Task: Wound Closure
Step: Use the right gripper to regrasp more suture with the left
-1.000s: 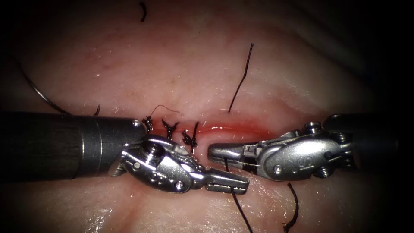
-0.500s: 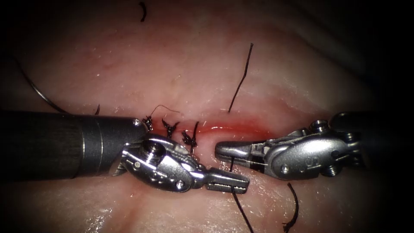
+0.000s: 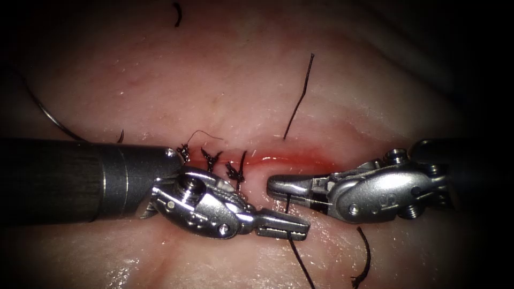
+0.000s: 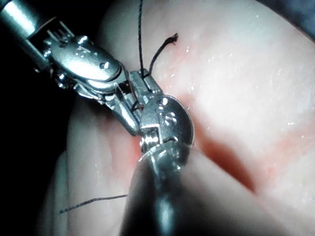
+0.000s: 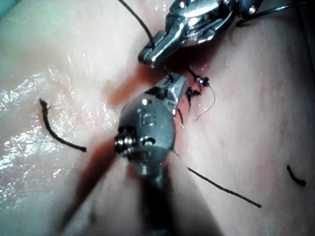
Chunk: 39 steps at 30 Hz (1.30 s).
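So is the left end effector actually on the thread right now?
Touching. In the endoscope view the left end effector is shut across the thread, which runs out just below it; the right end effector also meets that strand.

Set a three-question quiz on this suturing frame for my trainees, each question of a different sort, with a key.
1. True or false: the left gripper holds the needle.
2. What is the right gripper shut on? A the tissue; B the thread; C nothing.
3. Fill in: in the endoscope view, the knotted stitches sit at the ___ end of the cut.

Key
1. False. It is shut on the thread; the needle appears to lie on the tissue at far left, in neither gripper.
2. B.
3. Left.
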{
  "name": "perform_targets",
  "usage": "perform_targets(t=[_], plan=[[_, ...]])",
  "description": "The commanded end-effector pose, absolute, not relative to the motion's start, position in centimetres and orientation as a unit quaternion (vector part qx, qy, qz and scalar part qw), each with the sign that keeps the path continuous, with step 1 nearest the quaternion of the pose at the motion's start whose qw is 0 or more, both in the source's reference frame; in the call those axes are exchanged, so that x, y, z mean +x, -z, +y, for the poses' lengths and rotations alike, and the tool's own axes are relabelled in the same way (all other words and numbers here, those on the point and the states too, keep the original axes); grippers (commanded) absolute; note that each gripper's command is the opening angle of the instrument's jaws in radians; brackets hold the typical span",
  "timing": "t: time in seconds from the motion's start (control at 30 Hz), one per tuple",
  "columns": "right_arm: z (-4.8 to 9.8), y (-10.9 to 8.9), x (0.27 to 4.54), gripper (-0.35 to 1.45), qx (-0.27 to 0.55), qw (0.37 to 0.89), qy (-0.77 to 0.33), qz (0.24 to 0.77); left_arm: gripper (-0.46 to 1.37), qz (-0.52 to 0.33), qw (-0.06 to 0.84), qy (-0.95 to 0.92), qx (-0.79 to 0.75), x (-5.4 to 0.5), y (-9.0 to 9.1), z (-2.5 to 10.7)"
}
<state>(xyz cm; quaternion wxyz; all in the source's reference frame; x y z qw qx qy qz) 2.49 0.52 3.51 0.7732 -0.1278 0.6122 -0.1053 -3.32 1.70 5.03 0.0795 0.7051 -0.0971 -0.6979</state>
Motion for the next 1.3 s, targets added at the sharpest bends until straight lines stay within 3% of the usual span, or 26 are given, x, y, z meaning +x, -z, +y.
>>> perform_targets(t=[0.03, 1.3], plan=[[0.52, -3.51, 2.49, -0.35, -0.130, 0.773, 0.103, 0.613, -0.35, -0.095, 0.081, 0.698, 0.705, -3.31, -5.03, 1.69], [0.56, -3.43, 2.49, -0.35, -0.131, 0.771, 0.099, 0.615, -0.35, -0.097, 0.084, 0.698, 0.705, -3.31, -5.02, 1.67]])
